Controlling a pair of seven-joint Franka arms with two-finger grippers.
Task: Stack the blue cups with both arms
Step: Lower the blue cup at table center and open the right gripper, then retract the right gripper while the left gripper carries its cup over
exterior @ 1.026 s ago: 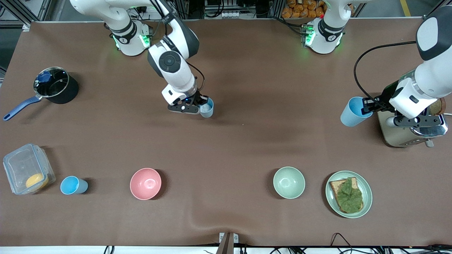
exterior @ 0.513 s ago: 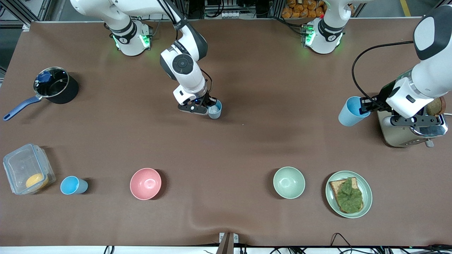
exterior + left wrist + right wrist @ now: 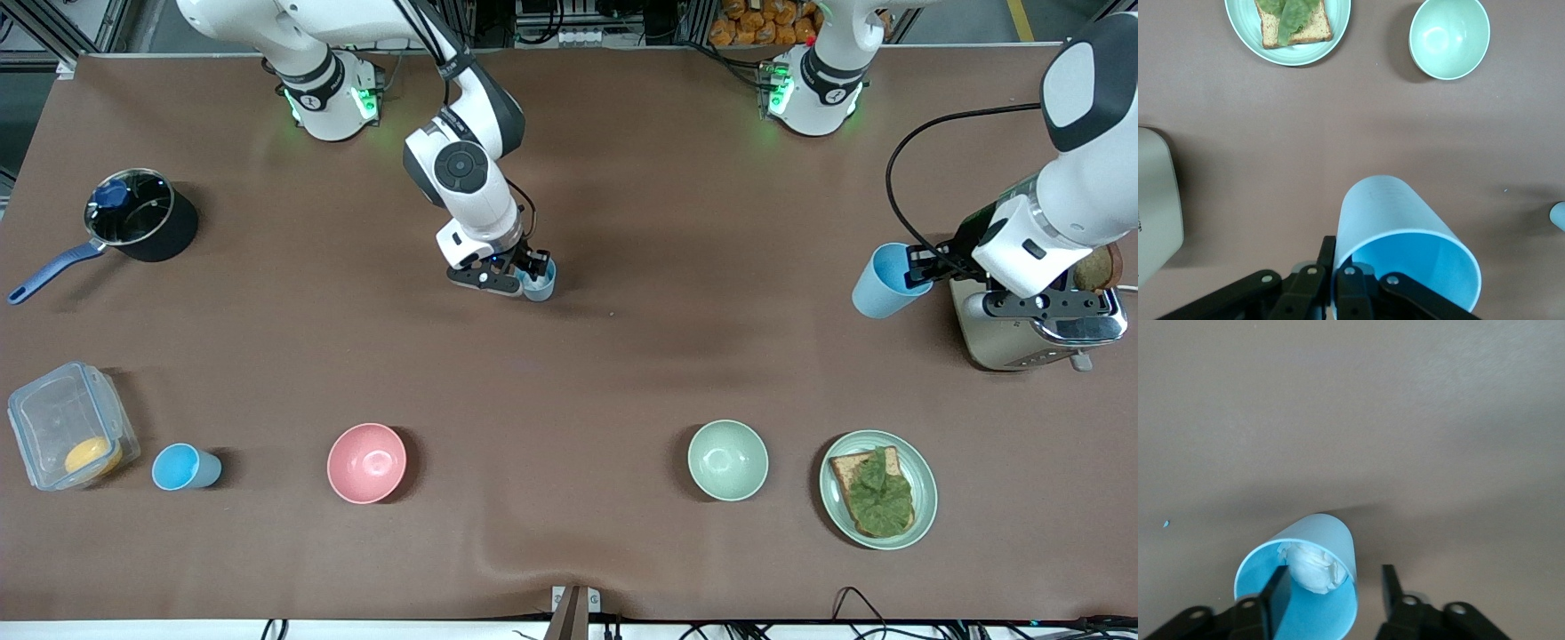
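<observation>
Two jaws: left point(image 3: 1338, 283) clamped on sky-blue cup point(image 3: 1401, 243), right point(image 3: 1331, 587) parted astride grey-blue cup point(image 3: 1308, 580).

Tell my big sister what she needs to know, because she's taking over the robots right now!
Left gripper: shut on the sky-blue cup, held tilted in the air beside the toaster.
Right gripper: open, one finger inside and one outside the rim of the pale blue cup, which stands mid-table and has something white crumpled inside.
A third blue cup stands untouched between the clear container and the pink bowl.
Done: two cups brought out, none stacked.
Left: probably bring the sky-blue cup over the pale one and nest them; check the white lump first.
</observation>
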